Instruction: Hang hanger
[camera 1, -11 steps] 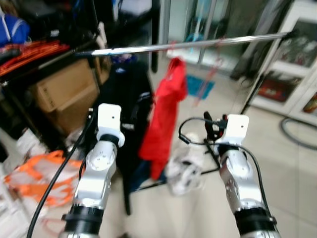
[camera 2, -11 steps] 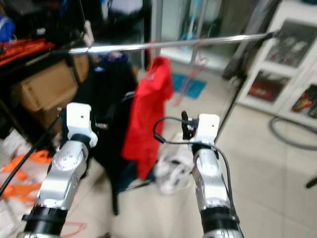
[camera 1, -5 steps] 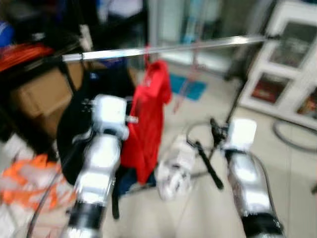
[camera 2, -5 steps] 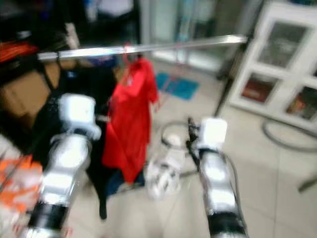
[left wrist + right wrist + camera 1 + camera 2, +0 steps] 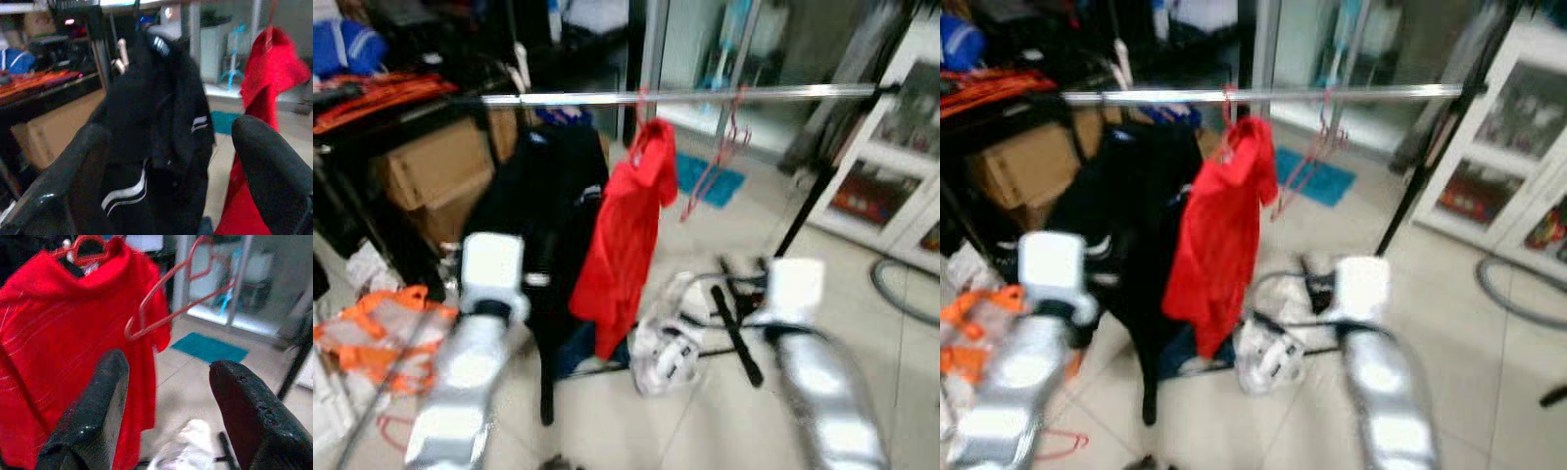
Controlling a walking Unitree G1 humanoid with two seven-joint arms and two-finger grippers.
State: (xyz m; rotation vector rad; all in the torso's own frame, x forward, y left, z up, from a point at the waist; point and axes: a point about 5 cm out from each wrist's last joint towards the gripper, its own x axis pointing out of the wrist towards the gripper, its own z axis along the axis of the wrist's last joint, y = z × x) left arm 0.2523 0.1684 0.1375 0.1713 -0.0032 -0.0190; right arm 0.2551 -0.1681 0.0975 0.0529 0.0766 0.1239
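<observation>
1. My right gripper (image 5: 164, 411) is spread wide and grips nothing; my left gripper (image 5: 171, 171) is likewise apart and unloaded.
2. The thin red wire hanger (image 5: 171, 303) hangs empty on the horizontal silver metal rail (image 5: 705, 95), just beside the red shirt (image 5: 628, 245).
3. No writing is readable.
4. Since a second ago my view has shifted, and both arms have moved slightly.
5. A black striped jacket (image 5: 156, 122) hangs near brown cardboard boxes (image 5: 435, 166) over a pale tiled floor (image 5: 862, 294).

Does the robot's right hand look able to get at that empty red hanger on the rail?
Probably yes. The right hand is open and empty, the empty red hanger dangles straight ahead of it with nothing between, though the arm must rise.
</observation>
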